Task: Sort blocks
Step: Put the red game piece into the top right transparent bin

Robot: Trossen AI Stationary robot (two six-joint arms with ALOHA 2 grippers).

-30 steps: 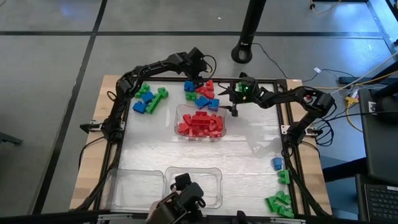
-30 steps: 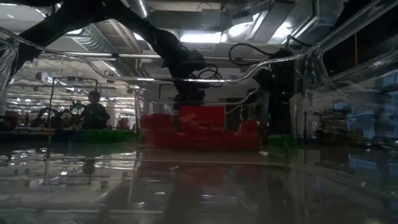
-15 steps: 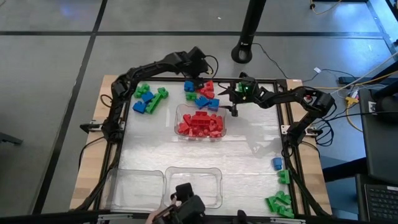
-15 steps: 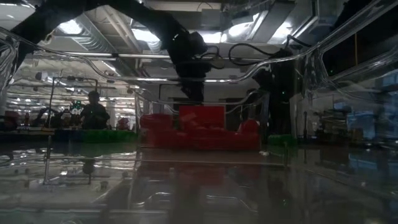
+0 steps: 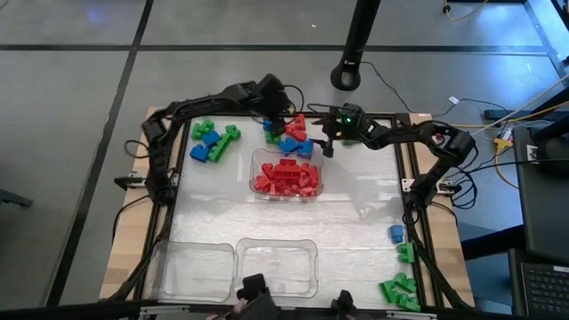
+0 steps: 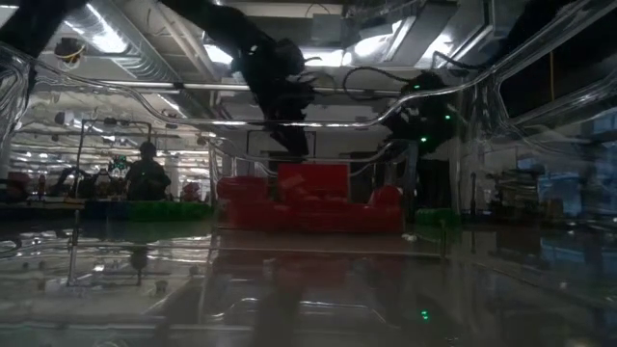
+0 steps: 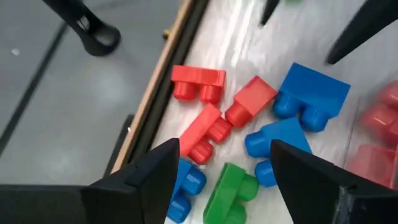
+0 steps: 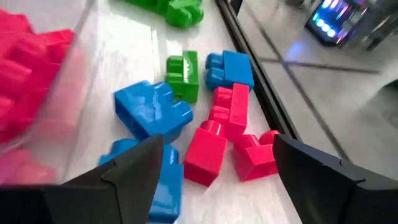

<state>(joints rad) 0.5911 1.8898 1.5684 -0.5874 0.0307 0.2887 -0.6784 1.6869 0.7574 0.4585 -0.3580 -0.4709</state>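
Both arms converge on one mixed cluster of blocks at the far middle of the table, just beyond the clear tray already holding red blocks.

The left gripper hangs over the far left side of the cluster, jaws parted, holding nothing. In its wrist view a green block lies between the open fingers, long axis running diagonally, so the jaws would have to close across its narrow width. It appears the higher of the two.

The right gripper stands at the cluster's right edge, wide open and empty. Its wrist view shows red blocks and blue blocks ahead of its fingers.

Other blocks remain well apart: a green and blue group at far left, another at near right.
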